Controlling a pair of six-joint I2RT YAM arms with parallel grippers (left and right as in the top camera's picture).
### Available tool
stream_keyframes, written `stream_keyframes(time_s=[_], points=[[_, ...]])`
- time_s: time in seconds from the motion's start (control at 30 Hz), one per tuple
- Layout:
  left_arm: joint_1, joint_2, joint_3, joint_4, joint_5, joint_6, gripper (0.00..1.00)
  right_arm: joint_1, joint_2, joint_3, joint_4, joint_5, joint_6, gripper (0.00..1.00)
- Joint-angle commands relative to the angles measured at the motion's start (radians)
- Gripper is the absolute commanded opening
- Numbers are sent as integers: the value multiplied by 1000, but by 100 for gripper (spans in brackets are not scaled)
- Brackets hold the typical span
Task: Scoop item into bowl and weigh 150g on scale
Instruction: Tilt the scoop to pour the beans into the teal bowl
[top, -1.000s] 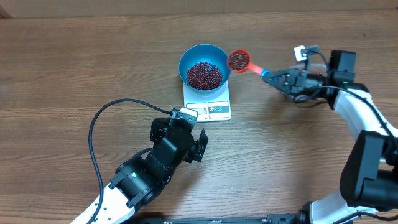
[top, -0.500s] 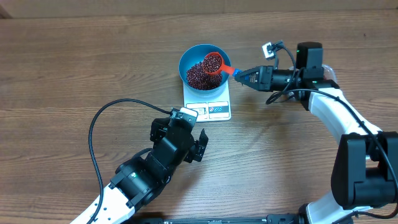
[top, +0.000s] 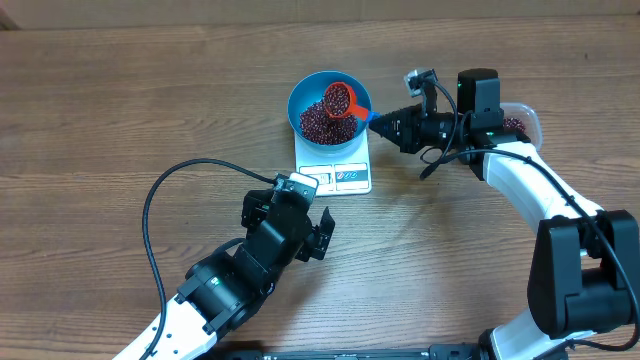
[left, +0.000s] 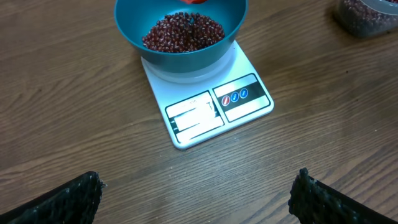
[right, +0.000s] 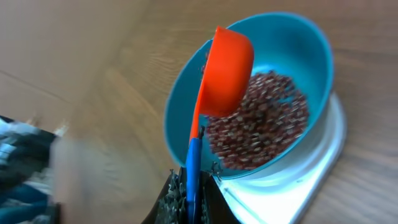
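Observation:
The bright-blue bowl (top: 300, 95) stands on the white scale (top: 335, 175), and a pile of red-brown beans (top: 318, 122) lies in it. My right gripper (top: 385, 122) is shut on the blue handle of the orange-red scoop (top: 340, 100). The scoop is tipped over the bowl's right side. In the right wrist view the scoop (right: 227, 71) shows its back above the beans (right: 261, 118). My left gripper (left: 199, 186) is open and empty, high over the wood in front of the scale (left: 217, 106).
A clear tub (top: 522, 122) with more beans sits at the right, behind my right arm, and also shows in the left wrist view (left: 367, 15). A black cable (top: 160, 200) loops over the table left of my left arm.
My right gripper has carried the scoop leftward, from beside the bowl's right rim to over the bowl, and has tipped it. The left arm has not moved.

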Motion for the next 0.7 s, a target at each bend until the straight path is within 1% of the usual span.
stream_keyframes(time_s=[0.0,0.13,0.4,0.67], points=[[-6,-5,-6,0,1,-14,100,0,6,2,8,47,-189,4],[-6,-5,-6,1,1,-14,100,0,6,2,8,50,-342,4],[-6,-5,-6,1,1,-14,100,0,6,2,8,49,-517,4],[-6,-5,-6,1,1,-14,100,0,6,2,8,49,-779,4]])
